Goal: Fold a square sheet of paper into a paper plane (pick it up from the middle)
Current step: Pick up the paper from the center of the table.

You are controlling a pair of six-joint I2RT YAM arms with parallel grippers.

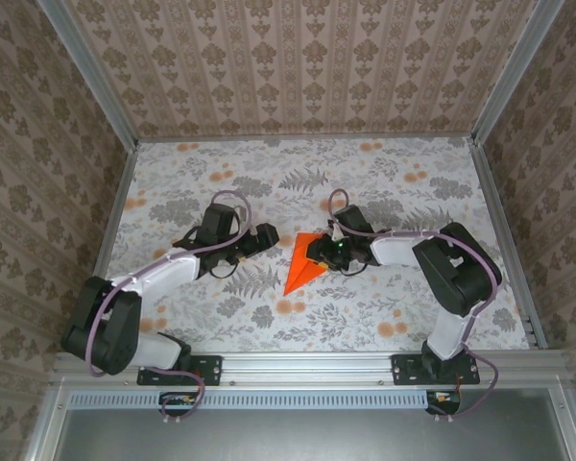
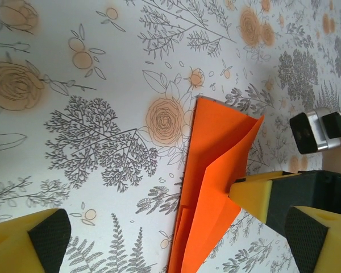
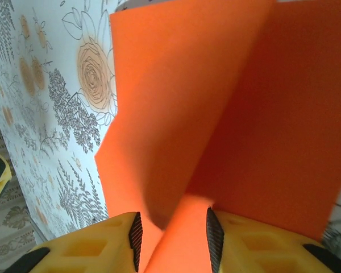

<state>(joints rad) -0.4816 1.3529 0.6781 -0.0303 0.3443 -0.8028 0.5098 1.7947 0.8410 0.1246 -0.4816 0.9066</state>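
Diagonally, paper plane point(image 1: 298, 269) tip toward the near-left edge.

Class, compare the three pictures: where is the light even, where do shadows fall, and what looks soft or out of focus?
Top view: even, soft light, everything sharp. Left wrist: print and paper crisp, upper right corner hazy. Right wrist: paper very close and slightly soft, with a dark shadow in its fold just above the fingers.

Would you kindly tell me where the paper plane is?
In the top view, the paper plane is near the table centre, between the grippers: the right gripper is closing over its right side, the open left gripper sits just left.
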